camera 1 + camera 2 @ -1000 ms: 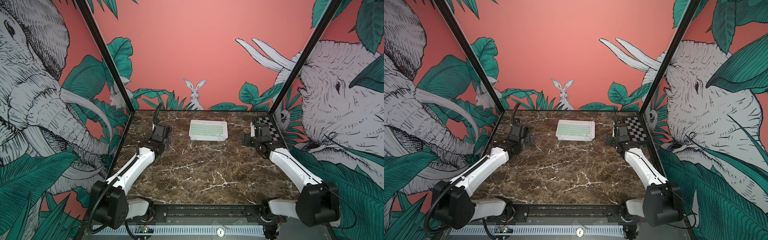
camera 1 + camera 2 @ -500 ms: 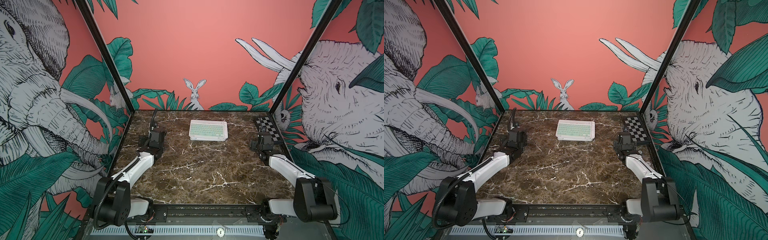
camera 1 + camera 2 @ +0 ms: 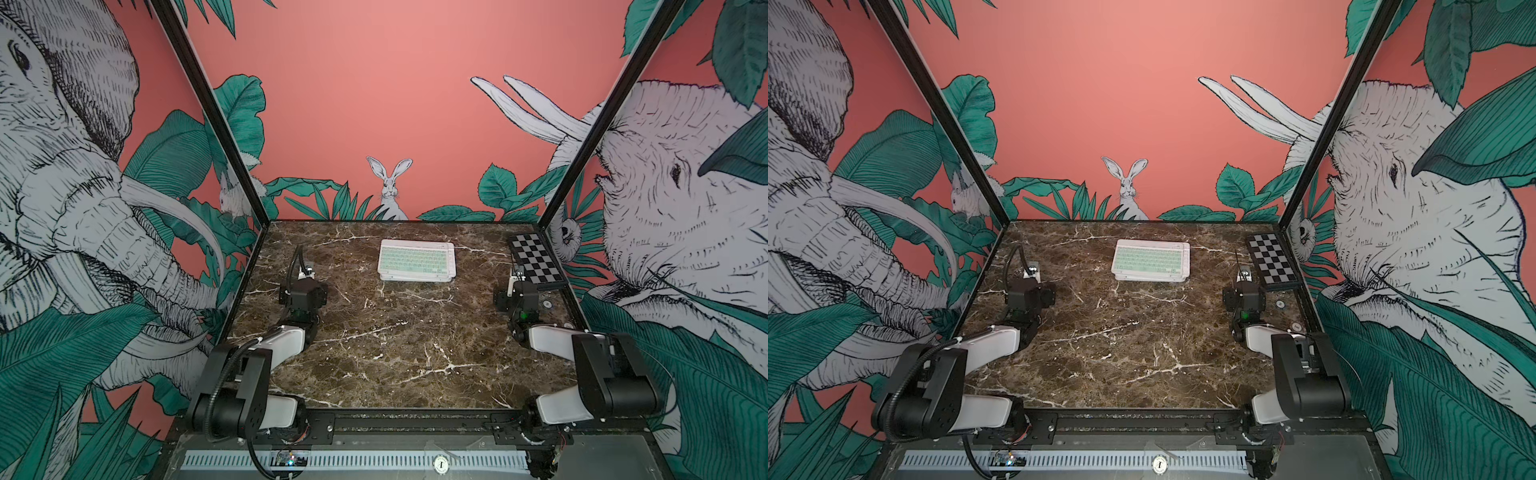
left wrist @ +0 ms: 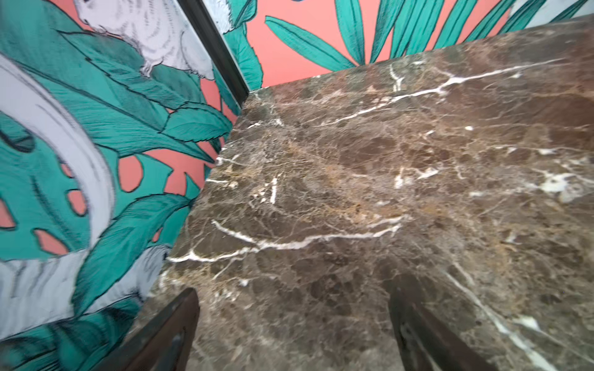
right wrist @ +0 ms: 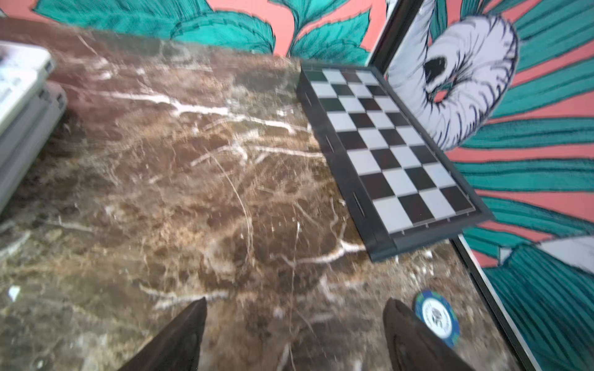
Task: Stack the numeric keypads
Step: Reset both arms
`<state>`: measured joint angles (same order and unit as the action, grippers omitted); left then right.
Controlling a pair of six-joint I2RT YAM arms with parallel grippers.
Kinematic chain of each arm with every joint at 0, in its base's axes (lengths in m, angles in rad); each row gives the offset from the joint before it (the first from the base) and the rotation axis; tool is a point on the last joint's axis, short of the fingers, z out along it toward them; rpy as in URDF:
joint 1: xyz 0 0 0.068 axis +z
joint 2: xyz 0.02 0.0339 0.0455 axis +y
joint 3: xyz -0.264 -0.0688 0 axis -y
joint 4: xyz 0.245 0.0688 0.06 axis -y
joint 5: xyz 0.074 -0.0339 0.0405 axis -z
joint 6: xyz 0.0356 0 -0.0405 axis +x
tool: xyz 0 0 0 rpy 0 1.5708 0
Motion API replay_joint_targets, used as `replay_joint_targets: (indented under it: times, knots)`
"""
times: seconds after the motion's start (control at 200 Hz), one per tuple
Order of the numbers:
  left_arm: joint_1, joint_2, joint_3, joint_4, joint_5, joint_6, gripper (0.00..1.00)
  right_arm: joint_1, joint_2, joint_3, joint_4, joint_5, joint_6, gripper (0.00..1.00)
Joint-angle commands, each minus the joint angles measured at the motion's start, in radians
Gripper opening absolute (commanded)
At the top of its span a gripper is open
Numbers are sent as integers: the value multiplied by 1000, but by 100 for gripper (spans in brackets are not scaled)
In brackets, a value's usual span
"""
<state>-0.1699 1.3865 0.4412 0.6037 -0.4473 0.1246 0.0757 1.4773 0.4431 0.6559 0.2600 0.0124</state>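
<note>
Keypads [image 3: 417,261] sat in one pile; task looked done

The slightly offset pile lay at the back middle of the table [image 3: 395,357]; no loose one showed. The left gripper [image 4: 294,290] and right gripper [image 5: 295,302] stood open and empty, well apart from it. A checkered board [image 3: 536,262] and what seemed a poker chip [image 5: 436,318] lay by the right wall, blocking nothing.

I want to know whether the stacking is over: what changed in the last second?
The left gripper and right gripper both drew back toward the near edge of the table as the arms folded in. Both are open and empty; nothing was grasped or released. The stack of numeric keypads and the checkered board stayed put.
</note>
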Motion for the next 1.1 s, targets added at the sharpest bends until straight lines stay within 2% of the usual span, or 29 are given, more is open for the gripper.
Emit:
replay_joint_targets:
  times: [0.0,0.085,0.145,0.225,0.35,0.42,0.58,1.09]
  knots:
    - [15,48,-21,171,73,4,95,-8,31,-41,176,-31,-15,86]
    - [22,96,-15,197,136,21,94,-13,57,-60,239,-24,-9,88]
    - [32,132,-5,224,170,27,94,-16,50,-53,211,-30,-8,88]
    - [73,123,31,121,238,-11,94,-17,55,-52,220,-36,-7,91]
    - [115,132,10,164,342,-26,94,-23,52,-49,206,-44,-3,98]
    - [115,154,-6,223,368,-16,95,-24,52,-49,204,-47,-3,99]
    - [120,154,-2,212,379,-15,99,-25,52,-48,205,-47,-2,99]
    - [122,155,-12,222,401,-10,100,-25,51,-49,203,-45,-3,99]
